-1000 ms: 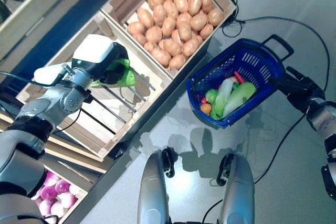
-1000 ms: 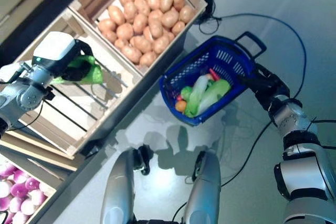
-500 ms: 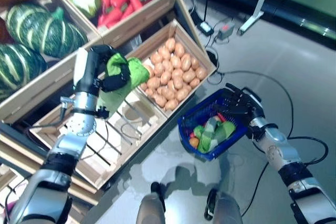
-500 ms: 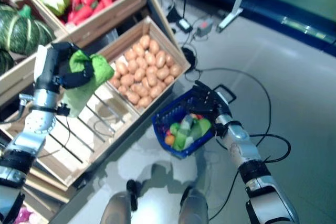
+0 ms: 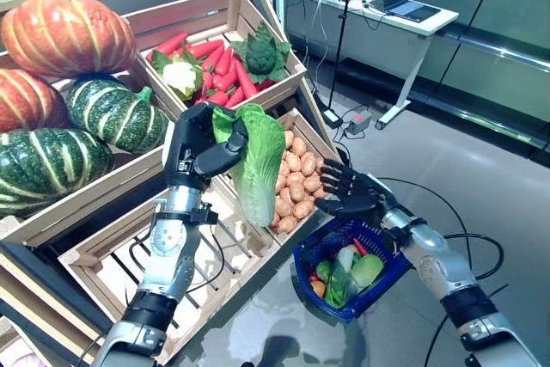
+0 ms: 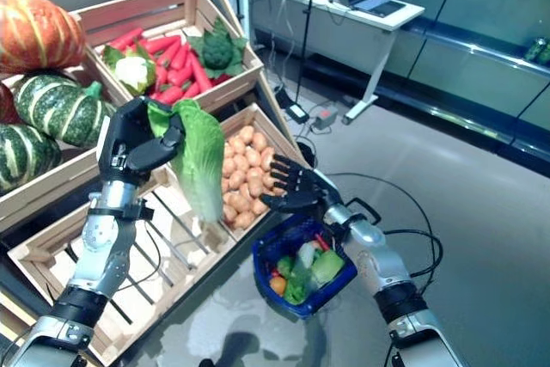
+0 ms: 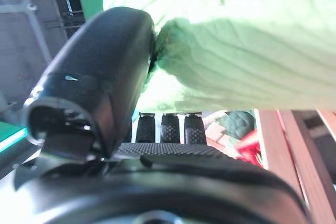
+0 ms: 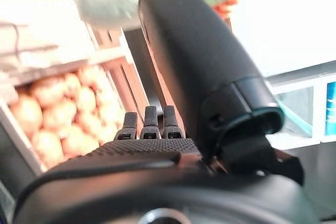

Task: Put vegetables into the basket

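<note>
1. Left arm: raised upright from the lower left, forearm near vertical; left hand [image 5: 196, 145] at the top, fingers and thumb curled in a clamp.
2. Right arm: extended forward from the lower right; right hand [image 5: 348, 193] with fingers spread straight.

Both head views look down and forward from above at the tiered wooden crates [image 5: 232, 19], the blue basket [image 5: 309, 257] and the grey floor beyond, from places slightly apart, so they share nearly the whole scene. The left wrist view sits very close behind the left hand [image 7: 100, 77], facing the green leaf [image 7: 236, 72]. The right wrist view looks past the right hand [image 8: 194, 56] toward the potato crate [image 8: 58, 114], which the head views also show.
</note>
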Robot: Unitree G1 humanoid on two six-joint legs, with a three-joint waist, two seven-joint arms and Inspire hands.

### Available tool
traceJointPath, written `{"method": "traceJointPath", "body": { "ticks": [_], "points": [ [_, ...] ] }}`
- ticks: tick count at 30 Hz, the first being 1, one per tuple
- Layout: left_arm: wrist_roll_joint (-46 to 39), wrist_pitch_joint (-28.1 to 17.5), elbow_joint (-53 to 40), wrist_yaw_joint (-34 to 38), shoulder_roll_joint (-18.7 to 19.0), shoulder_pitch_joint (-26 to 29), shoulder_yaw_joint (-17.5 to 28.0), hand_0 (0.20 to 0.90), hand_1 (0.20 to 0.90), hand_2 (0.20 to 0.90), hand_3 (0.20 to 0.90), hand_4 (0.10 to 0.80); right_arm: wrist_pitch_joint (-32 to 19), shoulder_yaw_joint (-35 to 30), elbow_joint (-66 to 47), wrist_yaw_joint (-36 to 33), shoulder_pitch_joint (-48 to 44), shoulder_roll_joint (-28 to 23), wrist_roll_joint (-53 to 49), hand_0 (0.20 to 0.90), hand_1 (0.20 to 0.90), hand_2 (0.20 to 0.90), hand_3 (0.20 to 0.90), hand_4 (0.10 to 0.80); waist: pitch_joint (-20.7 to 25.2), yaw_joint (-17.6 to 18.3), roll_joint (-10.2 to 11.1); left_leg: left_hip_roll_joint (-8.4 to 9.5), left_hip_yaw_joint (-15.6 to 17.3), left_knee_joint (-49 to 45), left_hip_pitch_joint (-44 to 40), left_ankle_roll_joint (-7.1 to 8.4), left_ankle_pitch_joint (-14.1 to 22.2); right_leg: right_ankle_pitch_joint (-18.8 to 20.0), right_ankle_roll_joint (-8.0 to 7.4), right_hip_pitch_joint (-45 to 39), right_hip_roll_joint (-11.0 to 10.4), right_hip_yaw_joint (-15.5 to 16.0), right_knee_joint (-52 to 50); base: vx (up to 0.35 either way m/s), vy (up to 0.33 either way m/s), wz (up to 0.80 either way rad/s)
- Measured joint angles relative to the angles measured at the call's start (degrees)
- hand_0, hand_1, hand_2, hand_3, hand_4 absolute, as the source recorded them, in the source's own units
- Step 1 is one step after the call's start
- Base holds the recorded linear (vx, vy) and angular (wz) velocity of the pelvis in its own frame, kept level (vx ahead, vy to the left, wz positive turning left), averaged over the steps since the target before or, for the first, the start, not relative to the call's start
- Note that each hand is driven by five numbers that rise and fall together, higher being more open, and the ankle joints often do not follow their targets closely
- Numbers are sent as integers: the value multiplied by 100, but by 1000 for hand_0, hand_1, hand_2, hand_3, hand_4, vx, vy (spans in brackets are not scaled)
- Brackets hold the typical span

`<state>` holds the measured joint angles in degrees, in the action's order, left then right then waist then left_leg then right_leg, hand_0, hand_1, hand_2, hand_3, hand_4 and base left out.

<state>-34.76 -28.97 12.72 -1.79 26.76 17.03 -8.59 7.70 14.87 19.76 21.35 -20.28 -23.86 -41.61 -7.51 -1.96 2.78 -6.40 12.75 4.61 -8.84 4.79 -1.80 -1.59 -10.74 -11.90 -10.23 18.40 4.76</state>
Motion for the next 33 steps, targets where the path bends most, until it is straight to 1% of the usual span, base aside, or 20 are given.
{"method": "traceJointPath", "body": {
  "ticks": [4, 9, 14, 19, 26, 29, 33],
  "points": [
    [-339, 56, -104, -269, -126, -5, 0, 300, 300, 300, 300, 400, 417, 168, 0, 380, 13, 15, -229, 900, 900, 900, 900, 800, 23, -44, 21, 1, -4, 20, -31, 6, -5, 3, -2, -29, 6, 9, 10, 91, -46, 1],
    [-562, 117, -279, -538, -235, -268, -17, 300, 300, 300, 300, 400, 901, 448, -1, 962, 101, 37, -433, 900, 900, 900, 900, 800, 64, -33, 86, -1, -8, 21, -72, 7, -7, 3, -2, -73, 10, 9, 10, 68, -61, 0],
    [-790, 212, -267, -676, -269, -414, -90, 300, 300, 300, 300, 400, 1202, 593, 5, 1006, 130, 28, -619, 900, 900, 900, 900, 800, 87, -45, 121, -3, -107, 26, -75, 3, -51, 9, 1, -129, 20, 88, 10, 75, -56, 8],
    [-1027, 220, -266, -841, -367, -628, -117, 300, 300, 300, 300, 400, 1261, 655, 5, 1006, 193, 31, -626, 900, 900, 900, 900, 800, 93, -102, 129, -4, -149, 26, -99, 4, -83, 26, 8, -172, 27, 113, 10, 62, -59, 4],
    [-1202, 233, -264, -959, -421, -634, -163, 300, 300, 300, 300, 400, 1251, 664, -11, 975, 192, 44, -841, 900, 900, 900, 900, 800, 103, -216, 142, -7, -157, 26, -97, -8, -124, 60, 22, -174, 32, 111, 11, 28, -42, 1],
    [-1286, 246, -264, -968, -450, -657, -241, 300, 300, 300, 300, 400, 1202, 697, -75, 752, 190, 147, -840, 900, 900, 900, 900, 800, 104, -244, 143, -10, -172, 26, -84, -8, -139, 69, 29, -172, 36, 119, 12, 7, -34, 2],
    [-1345, 259, -264, -967, -561, -736, -288, 300, 300, 300, 300, 400, 956, 805, -97, 63, 126, 308, -836, 900, 900, 900, 900, 800, 104, -256, 143, -11, -187, 26, -75, -11, -153, 79, 36, -171, 37, 126, 12, 0, 0, 0]
  ]
}}
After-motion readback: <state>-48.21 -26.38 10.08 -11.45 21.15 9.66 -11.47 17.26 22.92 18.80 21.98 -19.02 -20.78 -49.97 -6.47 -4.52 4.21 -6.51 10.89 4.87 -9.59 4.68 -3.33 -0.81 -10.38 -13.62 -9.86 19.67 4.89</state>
